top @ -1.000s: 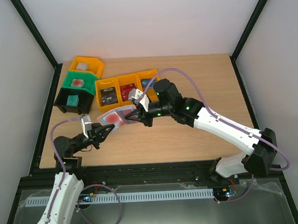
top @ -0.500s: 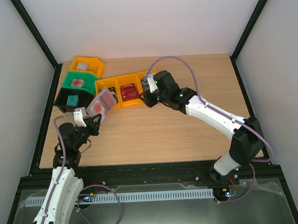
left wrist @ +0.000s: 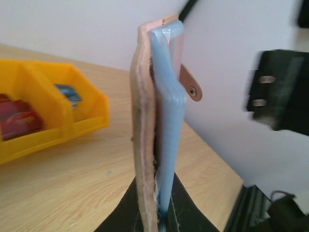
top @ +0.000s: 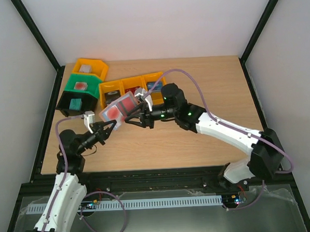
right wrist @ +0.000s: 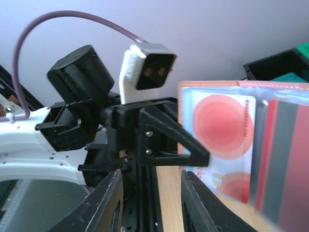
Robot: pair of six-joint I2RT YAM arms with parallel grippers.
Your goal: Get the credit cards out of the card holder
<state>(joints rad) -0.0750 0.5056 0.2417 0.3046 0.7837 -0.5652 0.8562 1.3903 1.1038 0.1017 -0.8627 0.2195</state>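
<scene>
My left gripper (top: 109, 128) is shut on the bottom edge of the card holder (top: 118, 109) and holds it upright above the table. In the left wrist view the card holder (left wrist: 157, 116) is edge-on, tan outside, light blue inside, between my fingers (left wrist: 161, 212). A white card with red circles (right wrist: 219, 130) sits in its clear sleeve, and a red and grey card (right wrist: 285, 159) sits beside it. My right gripper (top: 132, 120) is open and empty, just right of the holder, fingers (right wrist: 152, 179) spread and pointing at the left gripper.
A row of yellow bins (top: 112, 100) stands behind the holder, with cards in them (left wrist: 17, 121). A green bin (top: 81, 88), a black bin (top: 71, 106) and another yellow bin (top: 90, 67) stand at the back left.
My right gripper went from the holder to the yellow bins and has come back beside the holder. My left gripper swung the holder left and has brought it back toward the middle.
</scene>
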